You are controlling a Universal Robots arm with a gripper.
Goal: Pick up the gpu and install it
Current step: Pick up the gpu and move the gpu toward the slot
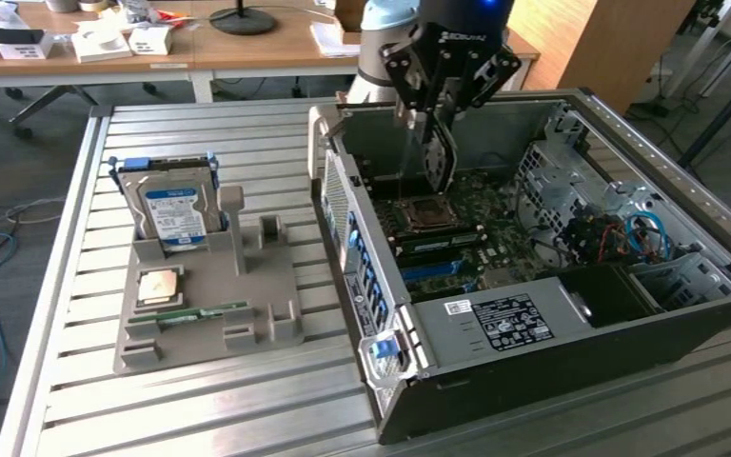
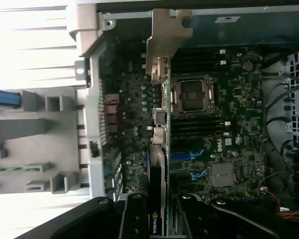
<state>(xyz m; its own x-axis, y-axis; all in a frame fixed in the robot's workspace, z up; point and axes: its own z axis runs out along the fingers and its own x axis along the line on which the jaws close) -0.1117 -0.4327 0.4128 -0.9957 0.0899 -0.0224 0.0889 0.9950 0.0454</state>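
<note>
The gpu (image 1: 436,157) hangs edge-on from my gripper (image 1: 441,107) above the open computer case (image 1: 363,249). The gripper is shut on the card's upper edge. The card is over the motherboard (image 1: 474,233), just above and behind the CPU socket (image 1: 432,211), and is not touching the board. In the wrist view the gpu (image 2: 157,164) runs away from the black fingers (image 2: 135,215), and its silver end bracket (image 2: 165,42) lies near the case's rear wall. The motherboard (image 2: 234,124) and CPU socket (image 2: 192,94) lie beyond it.
A grey holder tray (image 1: 258,305) on the slatted metal table (image 1: 73,381) carries a hard drive (image 1: 175,214), a CPU chip (image 1: 163,284) and a memory stick (image 1: 194,314). Cables and drive cages (image 1: 620,238) crowd the case on the exterior view's right. Desks stand behind.
</note>
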